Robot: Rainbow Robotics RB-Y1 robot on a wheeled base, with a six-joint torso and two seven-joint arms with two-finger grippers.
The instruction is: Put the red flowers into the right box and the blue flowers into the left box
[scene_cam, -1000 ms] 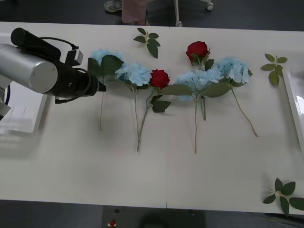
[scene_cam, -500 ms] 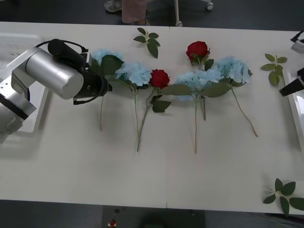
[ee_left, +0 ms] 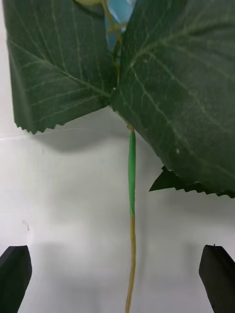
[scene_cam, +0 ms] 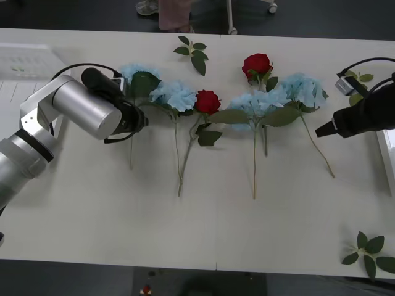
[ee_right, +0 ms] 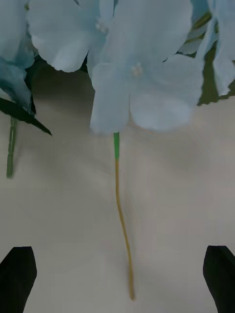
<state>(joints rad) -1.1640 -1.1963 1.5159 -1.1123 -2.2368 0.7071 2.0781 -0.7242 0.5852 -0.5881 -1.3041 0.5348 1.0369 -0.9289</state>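
Several blue flowers lie in a row across the table, the leftmost [scene_cam: 134, 75] and the rightmost [scene_cam: 303, 88]. Two red flowers lie among them, one [scene_cam: 208, 102] mid-row and one [scene_cam: 256, 63] farther back. My left gripper [scene_cam: 137, 121] hovers over the leftmost blue flower's stem [ee_left: 131, 176], open, with the stem centred between its fingers and big green leaves [ee_left: 181, 93] just ahead. My right gripper [scene_cam: 322, 131] is open over the rightmost blue flower's stem [ee_right: 120, 195], below its petals [ee_right: 142, 63]. The left box [scene_cam: 28, 61] stands far left. The right box [scene_cam: 387, 151] shows its rim at the right edge.
Bloomless leaf sprigs lie at the back centre [scene_cam: 192, 52], behind my right arm [scene_cam: 357, 77] and at the front right corner [scene_cam: 370, 250]. The table's near half in front of the stems is bare white surface [scene_cam: 185, 234].
My left arm swung right and lowered over the leftmost blue flower's stem. My right arm came in from the right edge and reached the rightmost blue flower's stem.
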